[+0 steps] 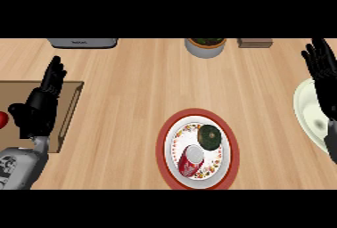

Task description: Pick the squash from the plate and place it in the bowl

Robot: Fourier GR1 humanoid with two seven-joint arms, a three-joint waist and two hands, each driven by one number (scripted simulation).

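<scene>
Nearest on the tabletop (132, 89) is the red-rimmed plate (162, 151). It holds a red can (191, 160) standing upright and, just beyond it, the dark green squash (210, 136) (untouched by either hand). At the left, the left hand (36, 111) rests over a cutting board (69, 102), fingers straight. At the right edge, the right hand (324, 71) shows over the pale bowl (306, 107), fingers also straight, holding nothing. Farthest stand a toaster (82, 42), a potted plant (206, 46) and a box (255, 42).
</scene>
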